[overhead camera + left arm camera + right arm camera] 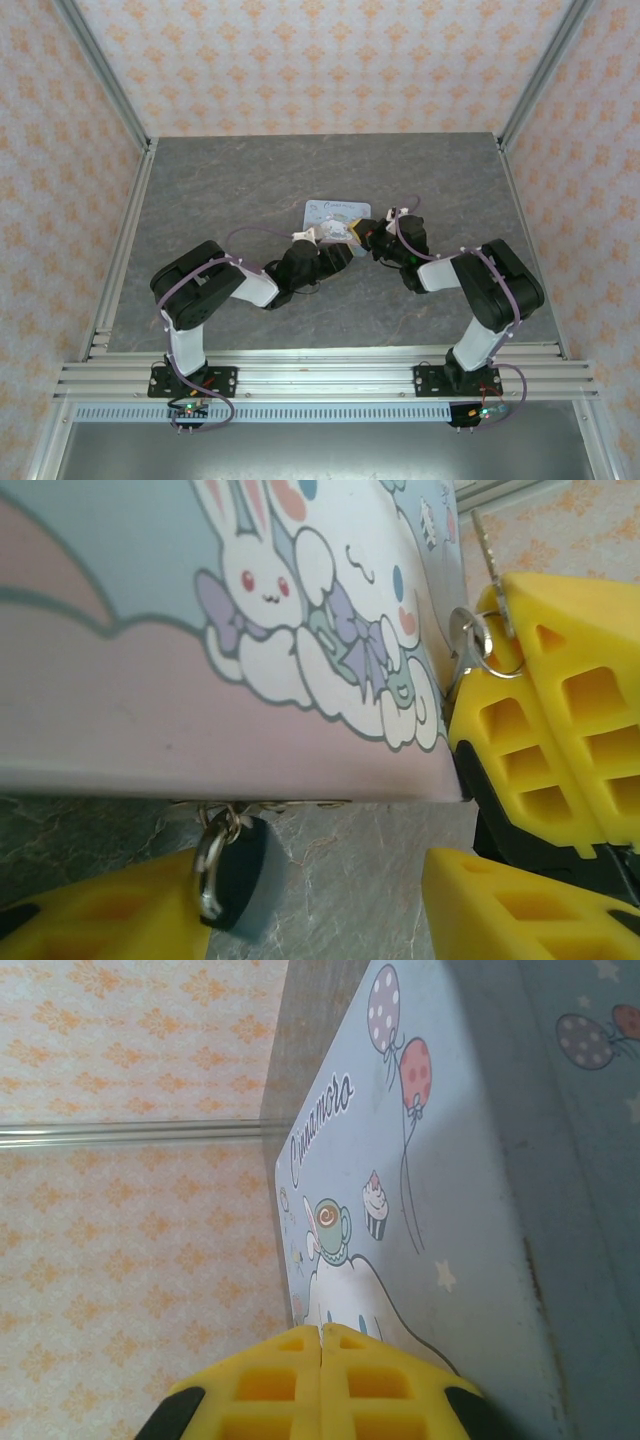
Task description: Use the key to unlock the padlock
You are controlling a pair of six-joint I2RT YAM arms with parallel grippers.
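Below glossy printed tin [150,680], rounded teal padlock [245,875]

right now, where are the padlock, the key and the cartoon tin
padlock [248,875], left wrist view, on its dark teal body
key [486,555], left wrist view, on the thin metal blade
cartoon tin [130,710], left wrist view, on the pink printed face

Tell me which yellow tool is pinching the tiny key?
The right tool: it is squeezed shut on the key beside the bunny tin. The left tool is open, next to the padlock.
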